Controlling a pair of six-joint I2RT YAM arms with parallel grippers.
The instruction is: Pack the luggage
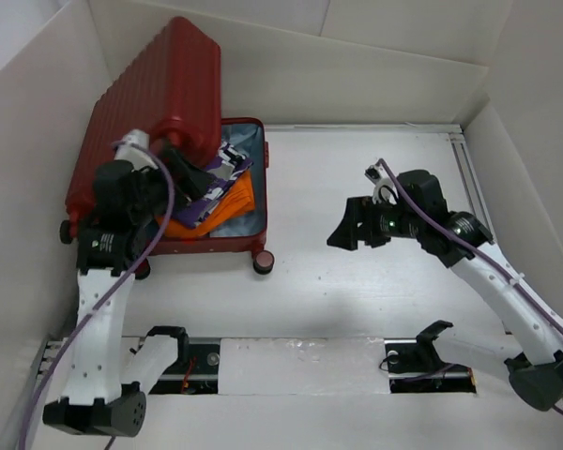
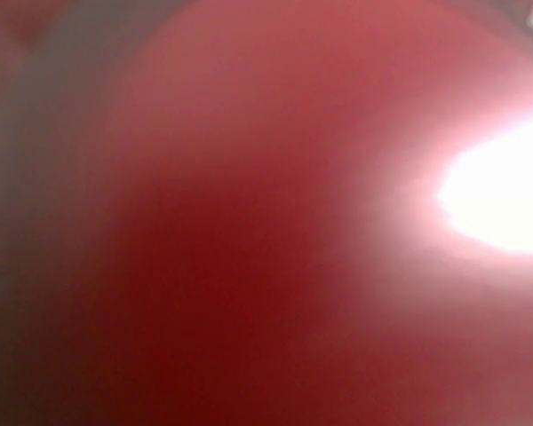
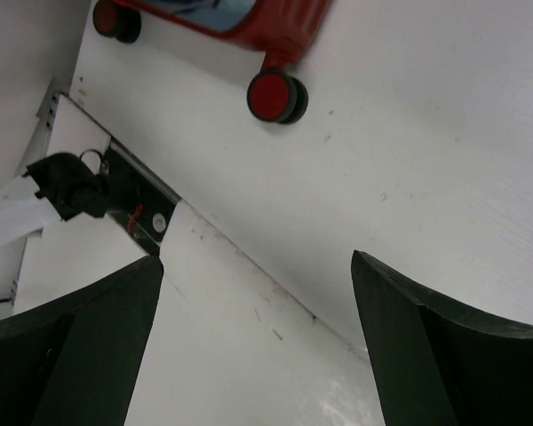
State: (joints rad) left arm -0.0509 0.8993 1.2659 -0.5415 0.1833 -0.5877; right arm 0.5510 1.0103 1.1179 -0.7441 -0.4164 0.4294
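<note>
White tabletop [image 1: 357, 281] within tall white panel walls [image 1: 375, 75], evenly lit, black slots along the near edge.

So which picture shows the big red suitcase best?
The top external view. It shows most of the luggage, lid up, blue lining and clothes inside. The left wrist view is just a red blur, too close to tell. The right wrist view catches only its bottom edge and two wheels.

1. The top view is evenly lit — soft shadows are cast on the white surface [image 1: 357, 300].
2. The left wrist view is wholly blurred, with glare at right.
3. The right hand [image 3: 256, 266] is rendered dark, slightly soft.
</note>
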